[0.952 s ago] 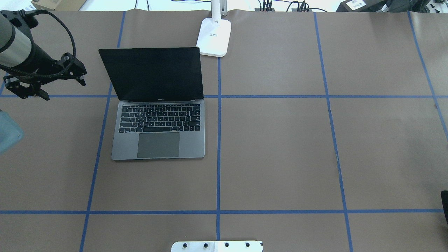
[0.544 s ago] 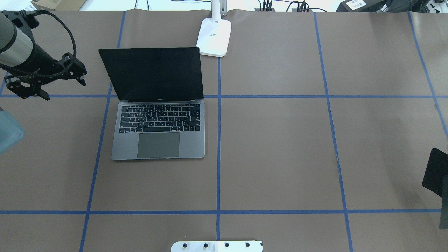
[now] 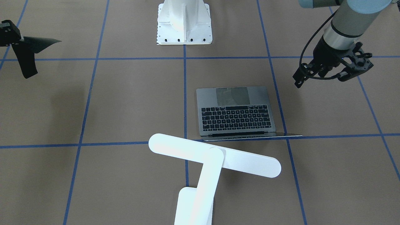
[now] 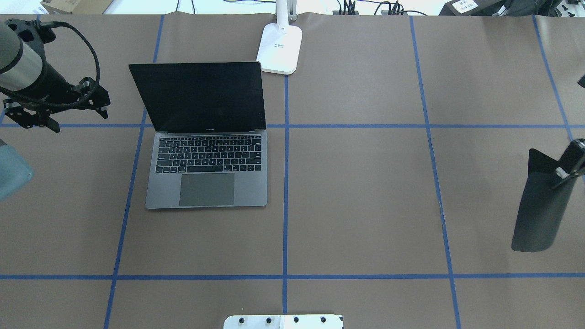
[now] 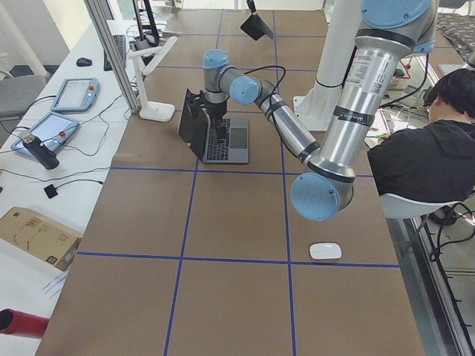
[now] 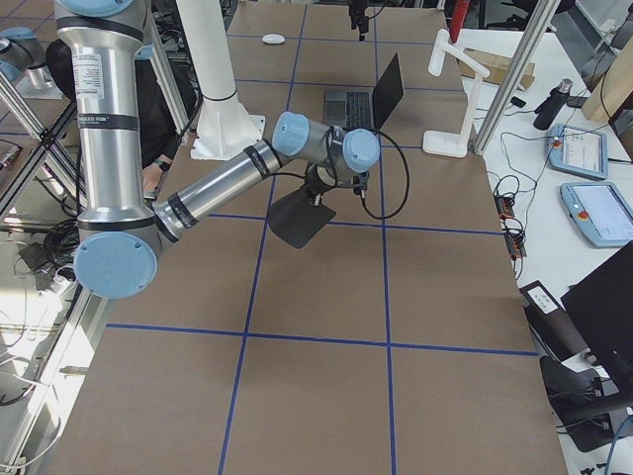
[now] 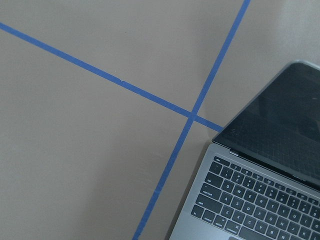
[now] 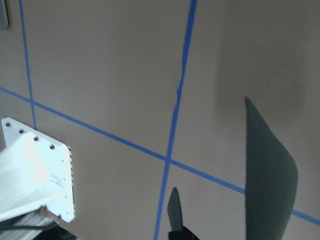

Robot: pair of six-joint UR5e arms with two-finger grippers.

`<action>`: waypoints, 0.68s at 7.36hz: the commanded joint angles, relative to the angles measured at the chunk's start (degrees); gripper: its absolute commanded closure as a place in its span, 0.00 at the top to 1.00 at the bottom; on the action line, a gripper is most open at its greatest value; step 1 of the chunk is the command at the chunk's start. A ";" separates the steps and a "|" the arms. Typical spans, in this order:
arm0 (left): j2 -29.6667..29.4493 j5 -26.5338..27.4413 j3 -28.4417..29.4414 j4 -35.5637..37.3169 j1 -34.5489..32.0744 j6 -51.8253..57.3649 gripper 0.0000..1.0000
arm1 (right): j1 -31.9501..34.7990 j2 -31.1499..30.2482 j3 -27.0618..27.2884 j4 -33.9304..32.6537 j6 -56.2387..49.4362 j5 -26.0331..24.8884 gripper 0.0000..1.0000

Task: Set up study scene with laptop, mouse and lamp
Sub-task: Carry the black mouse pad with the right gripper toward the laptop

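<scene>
The grey laptop (image 4: 206,183) stands open left of the table's middle, screen dark, also seen from across the table (image 3: 236,112). Behind it to the right stands the white lamp (image 4: 279,48), its bar head (image 3: 214,154) over the laptop's hinge side. The white mouse (image 5: 325,251) lies near the robot's side at the left end. My left gripper (image 4: 77,118) hovers open and empty left of the laptop's screen. At the right edge my right gripper (image 4: 568,170) is shut on a thin black pad (image 4: 541,210), which hangs in the air.
The robot's white bolted pedestal (image 3: 184,22) stands at the near-middle edge. Blue tape lines (image 4: 285,183) grid the brown table. A person (image 5: 430,159) sits beside the robot. Tablets (image 5: 74,93) and cables lie on the side bench.
My right gripper has come further in from the right edge with the black pad, which now shows almost whole. The left gripper has hardly moved.
</scene>
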 commanded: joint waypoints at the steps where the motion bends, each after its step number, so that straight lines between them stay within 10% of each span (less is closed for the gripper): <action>1: 0.93 -0.03 2.85 -0.05 -0.52 7.65 0.99 | -7.65 13.02 -1.25 0.05 20.62 -0.34 0.00; 5: 4.88 -0.03 9.62 -10.12 -2.55 11.64 0.99 | -16.36 19.84 -10.99 12.36 40.99 -6.11 0.00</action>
